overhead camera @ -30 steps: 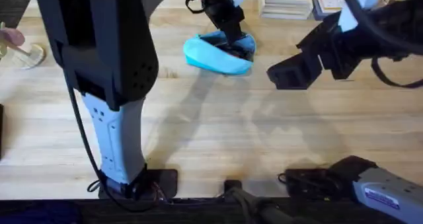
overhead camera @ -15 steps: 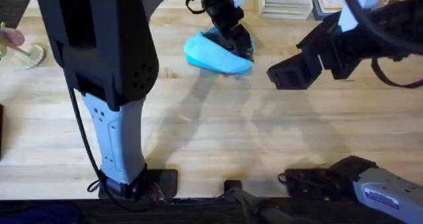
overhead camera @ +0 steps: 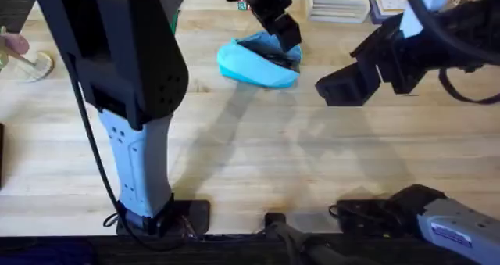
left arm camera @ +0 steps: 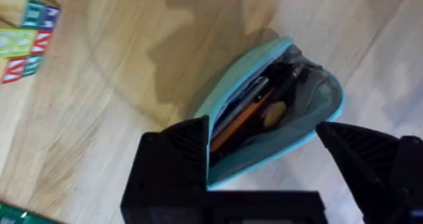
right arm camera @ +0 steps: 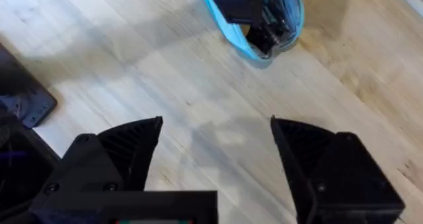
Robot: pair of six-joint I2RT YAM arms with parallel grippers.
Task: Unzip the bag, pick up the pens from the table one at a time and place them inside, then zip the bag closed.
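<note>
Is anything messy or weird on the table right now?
Not really. The light blue bag lies on the table with its zipper gaping open, and the orange pen sits inside beside something dark. That fits the job, since zipping comes last. The left gripper is open just above the bag.

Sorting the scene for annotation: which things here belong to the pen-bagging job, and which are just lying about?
Part of the job:
- the bag, lying open
- the orange pen and a dark pen inside it
- the left hand, open above the bag
- the right hand, open, off to the side

Lying about:
- coloured blocks
- white boxes at the far edge
</note>
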